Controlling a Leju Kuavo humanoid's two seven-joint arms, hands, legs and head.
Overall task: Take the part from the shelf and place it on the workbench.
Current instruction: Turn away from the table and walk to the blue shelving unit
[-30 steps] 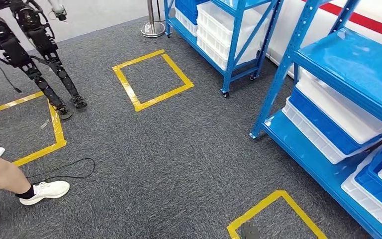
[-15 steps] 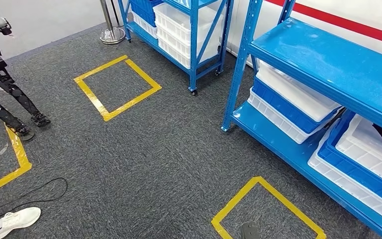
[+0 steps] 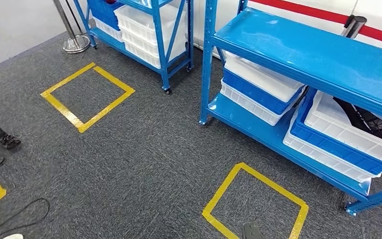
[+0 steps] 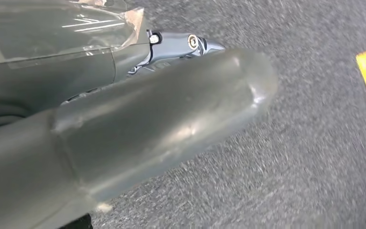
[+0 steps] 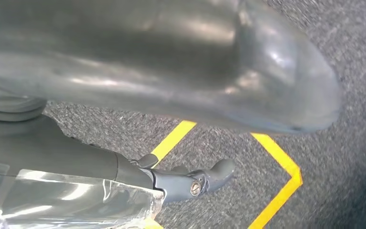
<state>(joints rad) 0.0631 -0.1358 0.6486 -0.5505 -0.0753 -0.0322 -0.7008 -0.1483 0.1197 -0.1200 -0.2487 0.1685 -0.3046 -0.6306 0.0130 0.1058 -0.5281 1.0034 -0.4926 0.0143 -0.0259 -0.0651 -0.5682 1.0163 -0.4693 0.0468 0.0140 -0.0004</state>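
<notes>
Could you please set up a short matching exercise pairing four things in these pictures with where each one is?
Things:
1. Black part
2. Stanchion base
3. Nearest yellow square
4. Black cable

Places:
A. On the carpet in front of the near shelf
B. In a white bin on the near shelf's lower level
C. On the carpet at the head view's lower left
D. Beside the far shelf, at the carpet's edge

Pairs: 1-B, 2-D, 3-A, 4-C
</notes>
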